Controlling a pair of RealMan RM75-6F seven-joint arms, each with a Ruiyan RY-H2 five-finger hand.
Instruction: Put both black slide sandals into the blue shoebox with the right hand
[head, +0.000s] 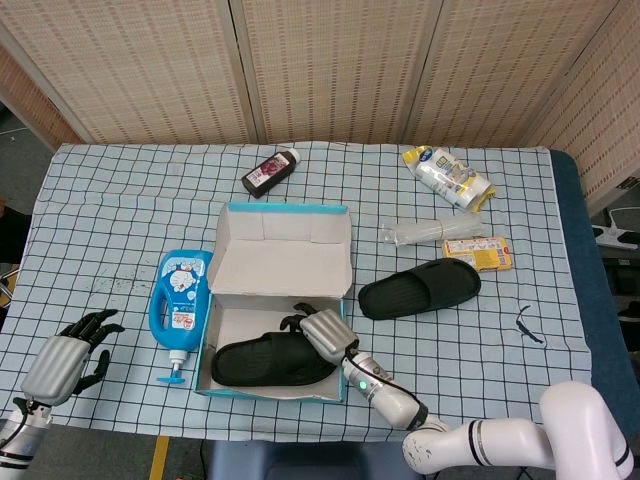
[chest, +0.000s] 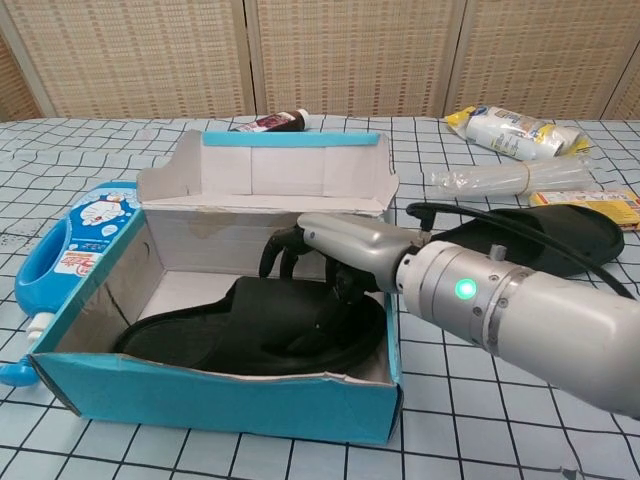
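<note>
The blue shoebox (head: 240, 392) sits open at the near middle of the desk (head: 120, 190), its lid flap standing up at the 12 o'clock side, and one black slide sandal (head: 262, 362) lies flat on its floor, running from the 9 o'clock end toward the 3 o'clock end. The right robot hand (head: 326, 334) reaches into the box from the 4 o'clock corner; in the chest view its dark fingers (chest: 285, 248) curl down over the sandal's strap end and touch it, but whether they are clamped on the sandal or only resting there cannot be told — the silver back of the hand hides the palm side. The second black slide sandal (head: 420, 288) lies on the checked cloth outside the box at its 3 o'clock side, well apart from the hand. The left robot hand (head: 62, 360) hovers above the desk's near 9 o'clock edge, holding nothing, its dark fingers bent and a little apart. A blue detergent bottle (head: 181, 300) lies just beside the box's 9 o'clock wall. Toward 12 o'clock a small dark bottle (head: 270, 171) lies on its side; toward 1 to 2 o'clock lie a white-and-yellow packet (head: 448, 177), a clear plastic bundle (head: 425, 232) and a yellow-orange packet (head: 480, 252).
</note>
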